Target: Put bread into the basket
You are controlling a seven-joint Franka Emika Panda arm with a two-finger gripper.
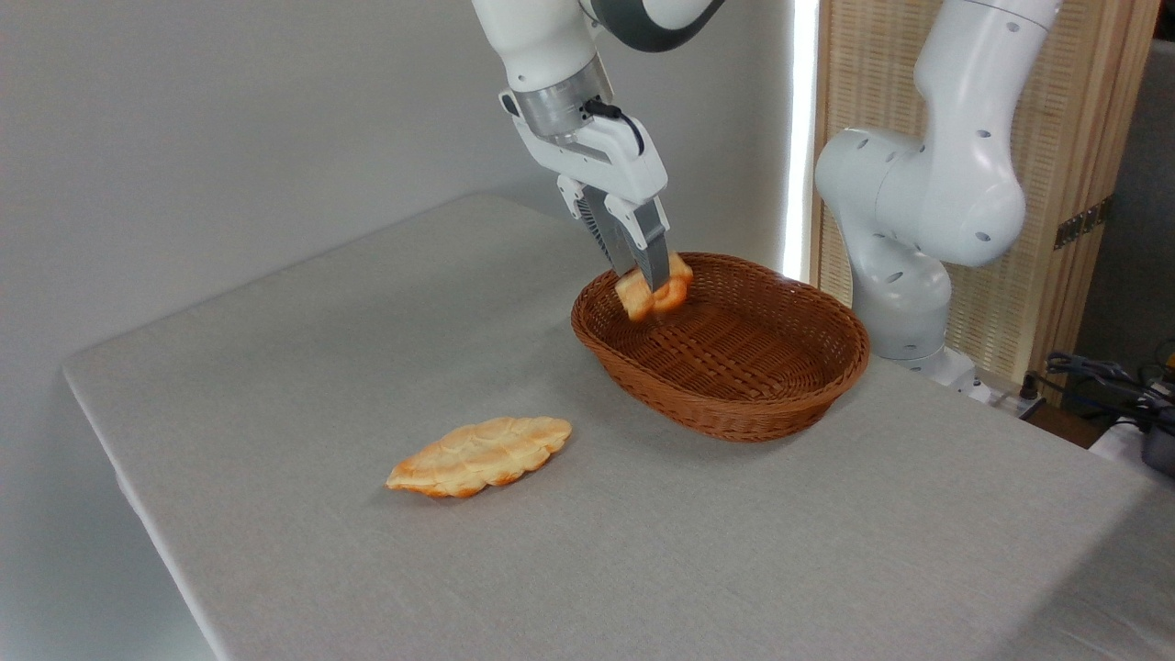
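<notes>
End effector (650, 292) is opening on the bread (655, 290), with the roll still between the two fingers and tilted, one end sticking out to the left of them and the other to the right. Bread is over the basket (734, 404), inside the rim line at the left-rear part of the oval, just above the woven floor; contact with the floor or the inner wall cannot be confirmed from this view. Step in hand is judged to be the placement phase: transport looks done, release is under way. Next move calls for the fingers to finish opening so the roll is dropped onto the basket floor, followed by a straight lift clear of the rim. Care is needed near the left rim, since the fingers are close to it. Flat leaf-shaped bread piece (479, 456) is left on the counter (321, 349), well apart from the basket, and is not part of this step.
</notes>
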